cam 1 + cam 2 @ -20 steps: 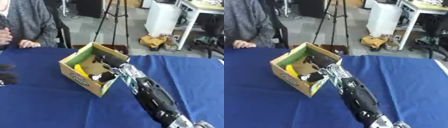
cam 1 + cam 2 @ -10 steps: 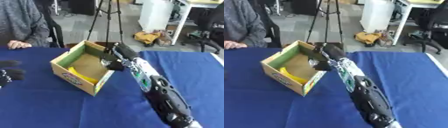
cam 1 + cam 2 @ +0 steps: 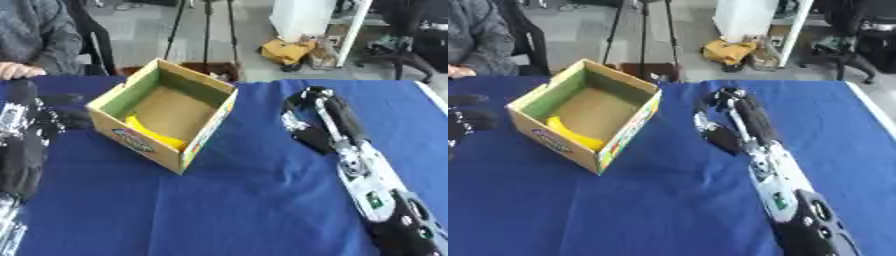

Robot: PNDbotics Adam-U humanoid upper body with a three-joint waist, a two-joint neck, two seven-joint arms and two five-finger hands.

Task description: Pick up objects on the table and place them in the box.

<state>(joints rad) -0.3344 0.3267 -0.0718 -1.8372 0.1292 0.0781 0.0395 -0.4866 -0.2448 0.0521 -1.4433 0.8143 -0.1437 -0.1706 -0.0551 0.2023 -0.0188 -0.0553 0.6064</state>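
Fingers of the right hand (image 3: 313,116) look curled in and hold nothing, though blur makes the exact pose hard to read; the hand sits over the blue tablecloth (image 3: 245,200) to the right of the open cardboard box with green inner walls (image 3: 166,116), clearly apart from it. Its black and silver right arm (image 3: 376,192) runs in from the lower right corner. Left hand (image 3: 31,135) is at the left edge, black fingers pointing right and relaxed, spread a little, holding nothing, just beside the box's left side but not touching as far as can be seen. Inside the box a yellow curved object, banana-like (image 3: 156,135), lies on the floor against the near wall. Box stands upright, turned askew on the cloth, printed label on its near outer face. A person's bare hand (image 3: 19,70) rests on the table's far left edge, away from the box.
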